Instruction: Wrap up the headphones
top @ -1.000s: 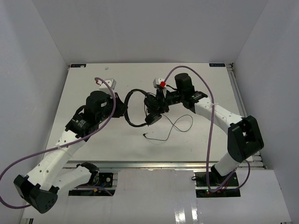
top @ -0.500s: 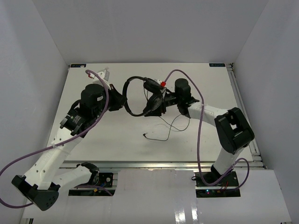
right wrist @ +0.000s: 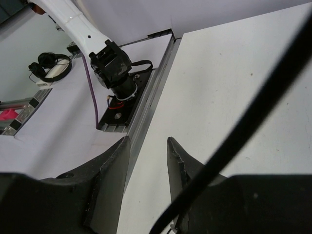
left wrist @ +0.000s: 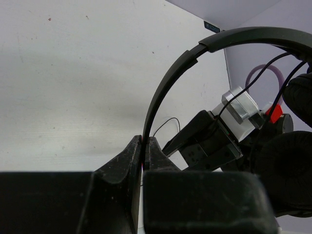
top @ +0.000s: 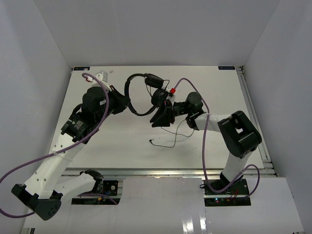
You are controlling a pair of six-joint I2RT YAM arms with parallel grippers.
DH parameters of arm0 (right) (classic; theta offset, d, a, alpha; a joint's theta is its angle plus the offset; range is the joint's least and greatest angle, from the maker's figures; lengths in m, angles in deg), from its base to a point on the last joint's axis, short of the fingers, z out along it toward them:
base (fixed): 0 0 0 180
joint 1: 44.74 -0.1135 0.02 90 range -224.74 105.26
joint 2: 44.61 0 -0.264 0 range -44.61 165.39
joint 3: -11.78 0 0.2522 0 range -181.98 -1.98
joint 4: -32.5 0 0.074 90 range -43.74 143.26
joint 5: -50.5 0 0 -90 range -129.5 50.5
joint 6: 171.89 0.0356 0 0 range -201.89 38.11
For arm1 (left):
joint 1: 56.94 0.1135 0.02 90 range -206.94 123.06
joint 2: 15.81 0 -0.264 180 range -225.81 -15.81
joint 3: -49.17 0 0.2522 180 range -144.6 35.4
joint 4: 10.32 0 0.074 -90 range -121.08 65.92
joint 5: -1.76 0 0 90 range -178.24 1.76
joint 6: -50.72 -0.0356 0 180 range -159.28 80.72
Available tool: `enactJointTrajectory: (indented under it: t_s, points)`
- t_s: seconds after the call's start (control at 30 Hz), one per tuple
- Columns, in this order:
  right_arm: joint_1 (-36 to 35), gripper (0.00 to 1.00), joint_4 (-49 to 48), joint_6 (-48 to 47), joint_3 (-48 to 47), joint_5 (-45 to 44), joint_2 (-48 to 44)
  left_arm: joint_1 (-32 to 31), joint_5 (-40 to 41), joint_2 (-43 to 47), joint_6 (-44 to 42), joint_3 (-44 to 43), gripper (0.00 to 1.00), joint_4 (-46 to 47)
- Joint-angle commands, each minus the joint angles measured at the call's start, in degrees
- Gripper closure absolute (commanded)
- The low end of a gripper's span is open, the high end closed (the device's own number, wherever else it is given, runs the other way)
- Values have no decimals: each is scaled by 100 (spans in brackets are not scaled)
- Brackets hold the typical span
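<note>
**Headphones held by the left pincer, right pincer open beside them**

Two white and black robot arms reach in over a white table (top: 122, 146) inside a white-walled booth. The left pincer (top: 127, 104) is clamped tight on the thin black headband (top: 126, 92) of the headphones (top: 158, 97). In its own wrist view, the two fingers of this pincer (left wrist: 145, 144) meet on the band (left wrist: 161, 92) with no gap. The band arches up and to the right from the grip.

The headphones sit toward the far middle of the table, between the two arms. One earcup (top: 155, 79) is at the far end of the arch. The other is just beside the right arm's wrist. From the left wrist, a round padded earcup (left wrist: 287, 170) fills the lower right corner, with the right arm's black pincer body close behind it.

The right pincer (top: 157, 119) points toward the near side, just beside the earcups. Its fingers stand apart, with nothing between their tips (right wrist: 147, 144). A blurred black cord (right wrist: 253, 112) crosses diagonally in front of the right finger, and I cannot tell whether the two touch.

The thin cord (top: 178, 134) loops loosely over the table nearer the arm bases. It ends in a small plug (top: 151, 141).
</note>
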Motion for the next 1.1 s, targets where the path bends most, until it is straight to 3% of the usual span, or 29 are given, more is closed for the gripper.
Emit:
enactJointTrajectory:
  t_s: [0.0, 0.07, 0.4, 0.77, 1.07]
  points:
    - [-109, 57, 1393, -1595, 84, -473, -634, -11, 321, 105, 412, -214, 100, 502]
    - [-174, 56, 2197, -2122, 86, -666, -897, -11, 350, -10, 486, -328, 100, 598]
    - [-279, 57, 3683, -3261, 225, -1095, -1613, -11, 453, -102, 950, -327, 100, 944]
    - [-307, 64, 4619, -3886, 399, -1384, -2306, -11, 843, -193, 1468, -248, 100, 1355]
    - [-313, 89, 5146, -4140, 279, -1394, -2630, -11, 1095, -480, 1601, -310, 100, 1446]
